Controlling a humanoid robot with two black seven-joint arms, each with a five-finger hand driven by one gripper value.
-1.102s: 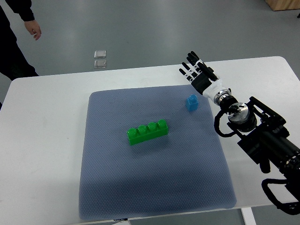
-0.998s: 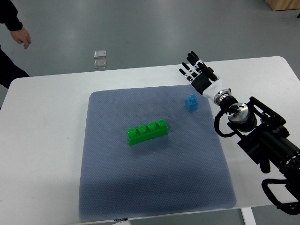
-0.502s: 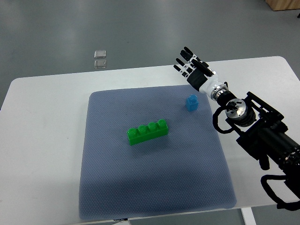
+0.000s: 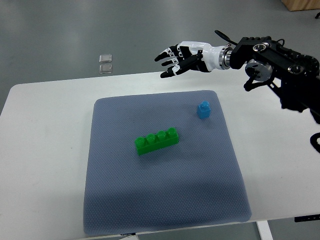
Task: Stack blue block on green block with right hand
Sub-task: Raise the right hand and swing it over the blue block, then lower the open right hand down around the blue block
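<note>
Top view, near edge to far edge. You look down on a white table (image 4: pixel 45 150) carrying a grey-blue mat (image 4: pixel 160 200) that covers most of its middle; the near half of the mat is bare.

Toward the centre of the mat lies the green block (image 4: pixel 157 140), a long four-stud brick set at a slight diagonal, its right end turned toward the far edge. Nothing rests on top of it.

Nearer the mat's far right corner stands the blue block (image 4: pixel 203 110), a small single-stud piece, upright, well apart from the green block and untouched. You can see bare mat between the two blocks, with no object lying on that stretch.

Beyond the table's far edge you find the right hand (image 4: pixel 182 56), its arm (image 4: pixel 272 60) entering from the right side of the picture. The hand hovers above the far edge, to the far left of the blue block, with the fingers (image 4: pixel 167 60) spread apart, pointing left and grasping nothing.

Farthest away, on the grey floor (image 4: pixel 100 25) past the table, lie two small pale square items (image 4: pixel 106 63), one just beside the other, clear of the working area.
</note>
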